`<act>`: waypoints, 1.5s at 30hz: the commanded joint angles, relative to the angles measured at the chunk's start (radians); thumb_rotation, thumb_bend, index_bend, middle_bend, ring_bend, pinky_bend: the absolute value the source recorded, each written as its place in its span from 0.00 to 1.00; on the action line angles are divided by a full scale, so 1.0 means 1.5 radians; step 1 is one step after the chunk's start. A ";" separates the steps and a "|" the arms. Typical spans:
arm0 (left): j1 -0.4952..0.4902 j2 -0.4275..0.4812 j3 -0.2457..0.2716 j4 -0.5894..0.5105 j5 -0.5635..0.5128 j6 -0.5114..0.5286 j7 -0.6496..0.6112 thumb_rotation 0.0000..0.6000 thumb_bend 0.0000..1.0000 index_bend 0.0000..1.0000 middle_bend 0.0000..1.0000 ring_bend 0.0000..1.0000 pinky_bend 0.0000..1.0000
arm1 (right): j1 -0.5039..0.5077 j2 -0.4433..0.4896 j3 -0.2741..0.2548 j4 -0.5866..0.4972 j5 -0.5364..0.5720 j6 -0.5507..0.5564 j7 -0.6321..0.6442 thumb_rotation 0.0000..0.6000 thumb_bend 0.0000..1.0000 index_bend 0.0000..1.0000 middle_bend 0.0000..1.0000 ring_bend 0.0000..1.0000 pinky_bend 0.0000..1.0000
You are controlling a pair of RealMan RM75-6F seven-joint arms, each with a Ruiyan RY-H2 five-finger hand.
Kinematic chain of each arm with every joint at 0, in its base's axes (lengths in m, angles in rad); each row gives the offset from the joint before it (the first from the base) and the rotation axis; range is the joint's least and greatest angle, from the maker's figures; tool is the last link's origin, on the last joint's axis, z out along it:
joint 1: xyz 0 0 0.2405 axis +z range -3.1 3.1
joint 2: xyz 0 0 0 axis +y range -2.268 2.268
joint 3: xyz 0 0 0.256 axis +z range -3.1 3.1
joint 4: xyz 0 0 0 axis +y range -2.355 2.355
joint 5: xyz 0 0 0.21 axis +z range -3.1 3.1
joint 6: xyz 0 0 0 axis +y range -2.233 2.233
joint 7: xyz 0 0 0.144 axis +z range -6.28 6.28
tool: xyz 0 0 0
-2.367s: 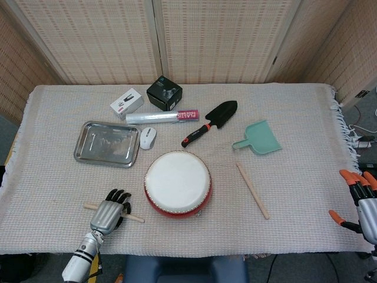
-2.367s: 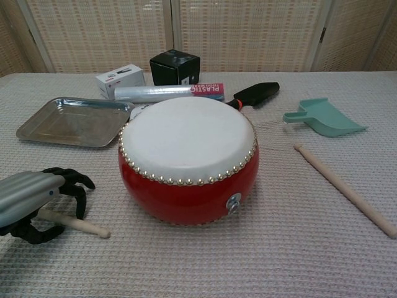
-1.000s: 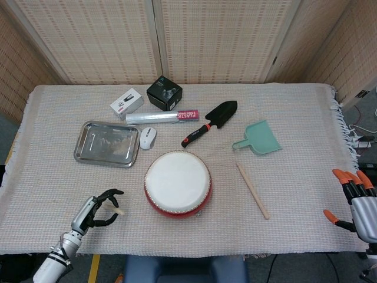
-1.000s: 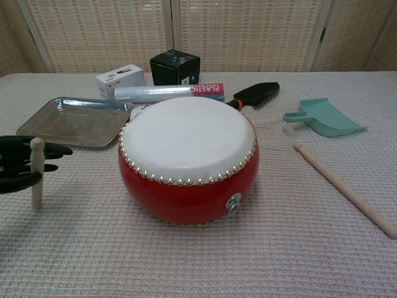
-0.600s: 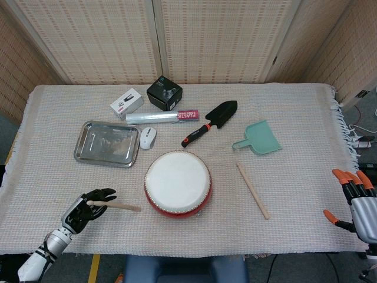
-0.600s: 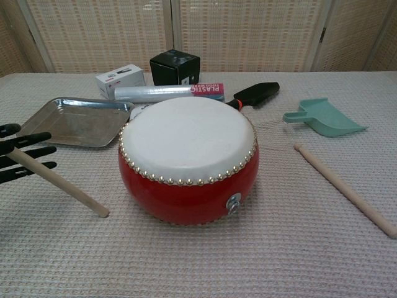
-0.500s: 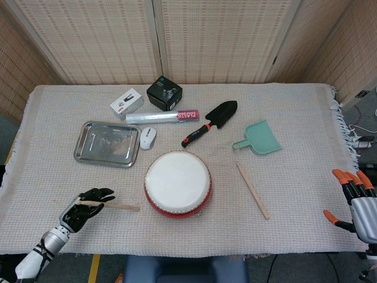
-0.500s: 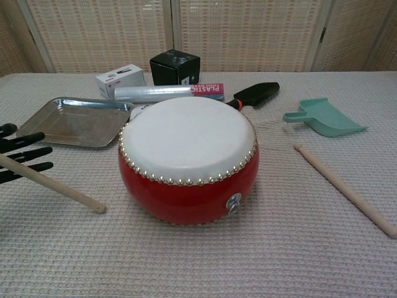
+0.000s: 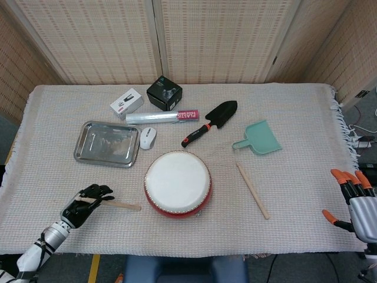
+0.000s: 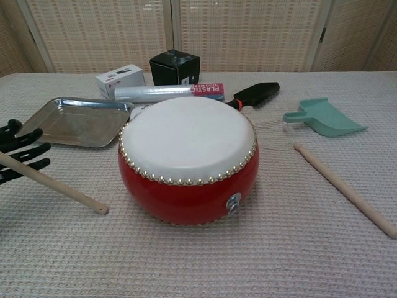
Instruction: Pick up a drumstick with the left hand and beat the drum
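Note:
The red drum with its white skin stands at the table's front centre. My left hand grips one wooden drumstick near its butt. The stick points right toward the drum, with its tip a short way left of the drum's red wall and low over the cloth. A second drumstick lies on the cloth right of the drum. My right hand hangs at the table's right edge with fingers spread, holding nothing.
Behind the drum lie a steel tray, a white mouse, a plastic-wrap roll, a black trowel, a teal dustpan, a white box and a black box.
My left hand has lifted the drumstick off the cloth, stood it upright, then swung it down to point right at the drum. The right hand has barely moved.

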 commanded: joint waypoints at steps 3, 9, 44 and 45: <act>-0.014 -0.024 -0.042 -0.073 -0.082 -0.036 0.173 1.00 0.36 0.54 0.46 0.41 0.43 | -0.001 0.001 0.000 0.000 0.002 0.002 0.001 1.00 0.18 0.01 0.10 0.00 0.03; -0.022 -0.059 -0.071 -0.106 -0.133 -0.052 0.325 1.00 0.36 0.55 0.48 0.42 0.47 | -0.003 0.002 0.000 0.004 0.005 0.003 0.006 1.00 0.18 0.01 0.10 0.00 0.03; 0.033 -0.080 -0.137 -0.183 -0.197 0.001 0.780 1.00 0.36 0.90 0.95 0.92 0.96 | -0.003 -0.004 -0.001 0.020 0.002 0.003 0.027 1.00 0.18 0.01 0.10 0.00 0.03; 0.034 -0.081 -0.136 -0.184 -0.193 0.002 0.783 1.00 0.36 0.90 0.95 0.91 0.96 | -0.003 -0.004 -0.001 0.020 0.002 0.003 0.026 1.00 0.18 0.01 0.10 0.00 0.03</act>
